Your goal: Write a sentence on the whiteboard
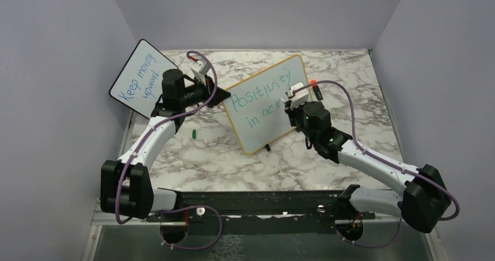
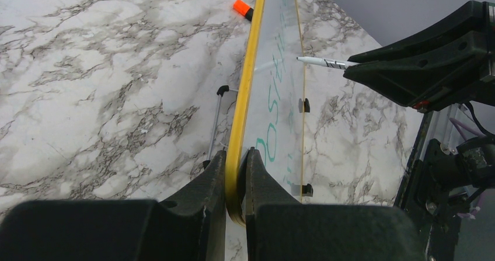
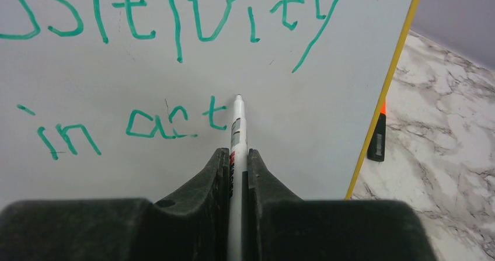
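Observation:
The whiteboard (image 1: 265, 100), yellow-framed, stands tilted on the marble table. Green writing on it reads "Positivity" over "in act" (image 3: 169, 124). My left gripper (image 2: 236, 156) is shut on the yellow frame (image 2: 245, 97) at the board's left edge, one finger on each face. Shut on a white marker (image 3: 236, 132), my right gripper (image 3: 236, 156) faces the board. The marker's tip (image 3: 238, 98) meets the board just right of the "t". From the left wrist view the marker (image 2: 324, 62) reaches the board's face edge-on.
A smaller black-framed board (image 1: 140, 74) with blue "Keep moving upward" leans at the back left. An orange-and-black marker (image 3: 378, 134) lies on the table beyond the board's right edge. A small green cap (image 1: 193, 134) lies left of the board.

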